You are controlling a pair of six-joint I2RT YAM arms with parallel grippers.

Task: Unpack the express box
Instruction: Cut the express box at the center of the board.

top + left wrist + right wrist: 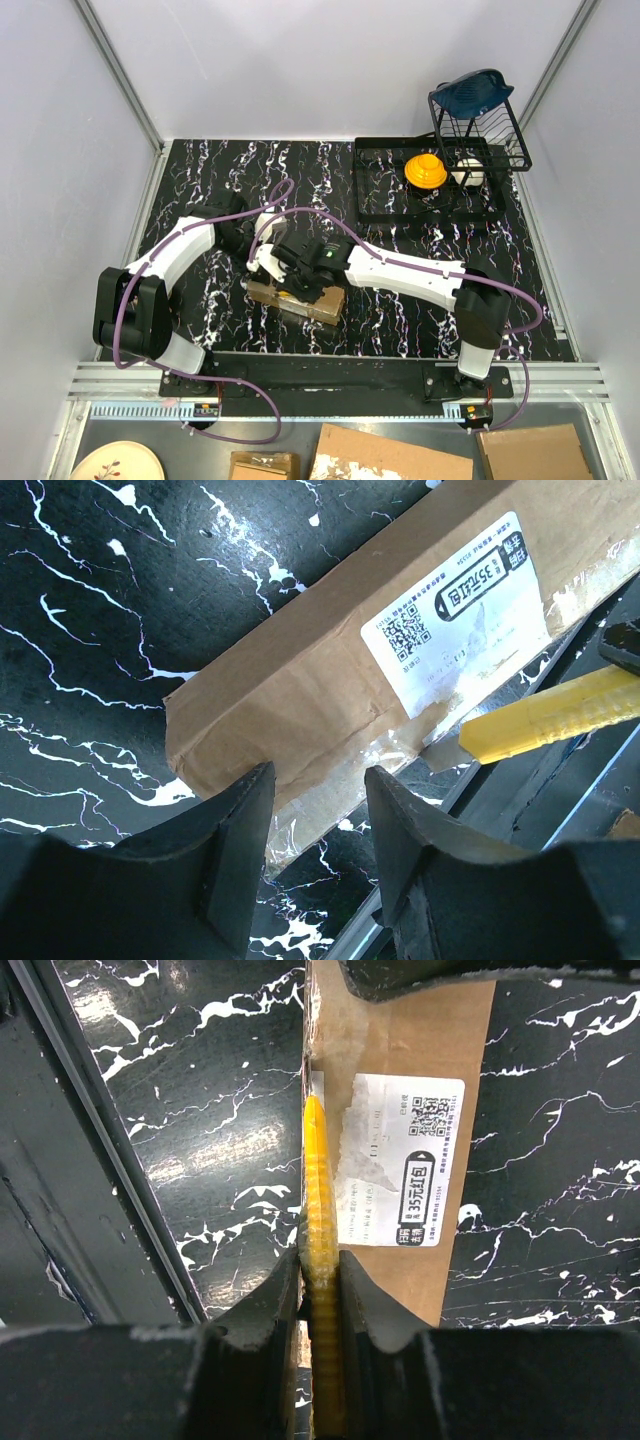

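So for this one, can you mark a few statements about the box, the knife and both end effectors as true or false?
1. The right end effector is shut on the yellow utility knife. True.
2. The express box stands in the wire rack. False: it lies flat on the table, in front of the arms.
3. The knife lies along the box's long edge, beside the white label. True.
4. The box's flaps are folded open. False: it is closed, with clear tape on it.
5. The left end effector grips the knife too. False: its fingers stand apart at the box's end, clear of the knife.
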